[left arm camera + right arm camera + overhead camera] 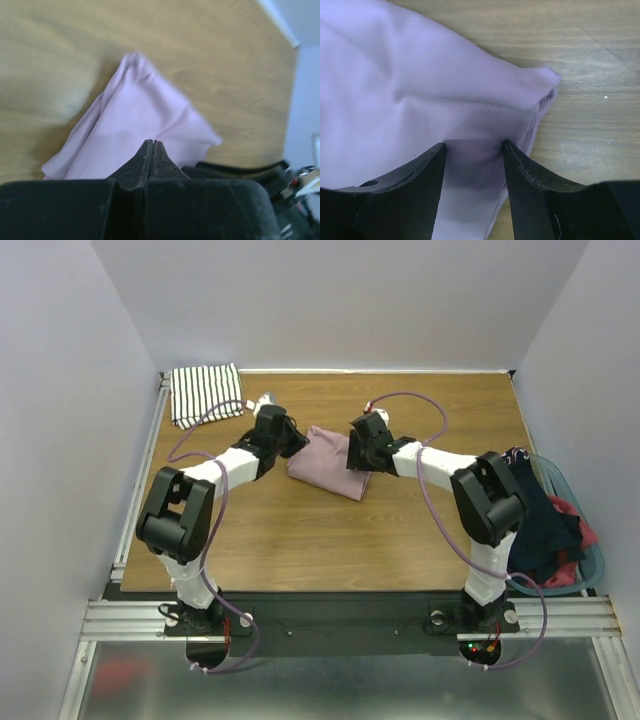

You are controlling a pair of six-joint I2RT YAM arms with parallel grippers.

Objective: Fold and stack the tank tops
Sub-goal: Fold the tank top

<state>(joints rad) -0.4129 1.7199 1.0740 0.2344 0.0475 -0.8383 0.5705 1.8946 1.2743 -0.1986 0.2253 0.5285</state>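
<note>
Left arm (228,466) reaches forward from its base and angles inward to the right, elbow raised, wrist tipped down. Left gripper (151,145) pinched tight, its two fingers pressed flat against each other. Right arm (432,460) mirrors it, angling inward to the left, elbow high. Right gripper (472,147) points down, fingers (420,175) spread with a clear gap between the tips

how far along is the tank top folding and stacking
Done: the striped tank top lies folded at the far left corner of the table. In hand: the pink tank top sits folded in the middle, with the left gripper shut above it, nothing pinched, and the right gripper open over its edge. Left: stacking the two tops, which lie apart.
</note>
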